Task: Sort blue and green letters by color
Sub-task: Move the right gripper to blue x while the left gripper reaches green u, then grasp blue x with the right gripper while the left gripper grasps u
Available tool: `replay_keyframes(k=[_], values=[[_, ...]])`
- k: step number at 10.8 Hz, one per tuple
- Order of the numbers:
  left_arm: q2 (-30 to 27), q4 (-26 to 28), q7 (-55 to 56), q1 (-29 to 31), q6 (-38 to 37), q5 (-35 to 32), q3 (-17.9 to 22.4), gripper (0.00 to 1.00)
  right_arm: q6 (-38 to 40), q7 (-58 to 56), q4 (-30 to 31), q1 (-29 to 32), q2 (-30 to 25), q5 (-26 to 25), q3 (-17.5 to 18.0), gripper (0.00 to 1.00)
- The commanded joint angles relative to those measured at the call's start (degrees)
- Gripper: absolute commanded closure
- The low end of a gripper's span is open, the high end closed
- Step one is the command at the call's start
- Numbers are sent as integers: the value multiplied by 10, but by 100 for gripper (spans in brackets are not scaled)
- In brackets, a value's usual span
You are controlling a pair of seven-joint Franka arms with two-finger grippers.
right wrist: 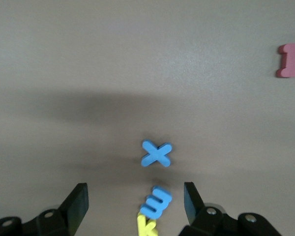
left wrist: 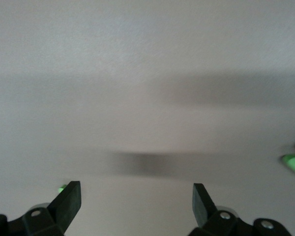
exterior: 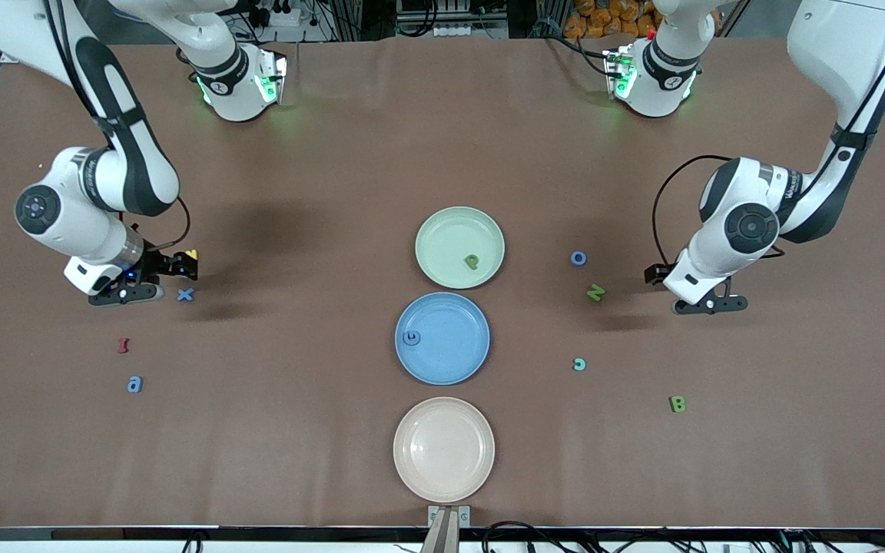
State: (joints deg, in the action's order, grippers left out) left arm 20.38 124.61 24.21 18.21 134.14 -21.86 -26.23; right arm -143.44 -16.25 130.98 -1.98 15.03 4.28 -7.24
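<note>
Lying flat on the brown table between the spread fingers of the right gripper, a blue m touches a yellow K, with a blue X just beside them and clear of both fingers. The jaws stand wide apart with nothing gripped, low over the cloth at the right arm's end of the table. The step in hand looks to be picking the m, and doing it well means centring the fingers on the m alone, so that the K is neither pinched with it nor dragged along, and closing only once the pads are down at the letter's sides. A dark red I and a blue a lie nearer the front camera than the X. At the table's middle, a green plate already holds a green p and a blue plate a blue letter; a pink plate, nearest the camera, is bare. Toward the left arm's end lie a blue o, a green N, a teal letter and a green B. The left gripper is moving, some way off from the N, jaws wide and holding nothing.
</note>
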Motion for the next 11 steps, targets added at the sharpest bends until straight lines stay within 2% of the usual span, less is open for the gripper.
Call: replay_keyframes(k=[1,3,6,8,11], values=[[-32,50,-145,57,29,-13,-8,0,-20,-28,-17,25,39,10,8,17],[-27,52,-259,88,30,-13,-8,0,-39,-29,-19,28,59,11,8,23],[-26,70,-338,89,32,-19,-8,0,-42,-29,-29,28,77,11,8,36],[-27,108,-347,102,80,-69,-8,0,-42,-28,-41,28,93,11,8,37],[-17,148,-349,166,158,-157,-8,0,-42,-27,-60,28,109,12,8,39]])
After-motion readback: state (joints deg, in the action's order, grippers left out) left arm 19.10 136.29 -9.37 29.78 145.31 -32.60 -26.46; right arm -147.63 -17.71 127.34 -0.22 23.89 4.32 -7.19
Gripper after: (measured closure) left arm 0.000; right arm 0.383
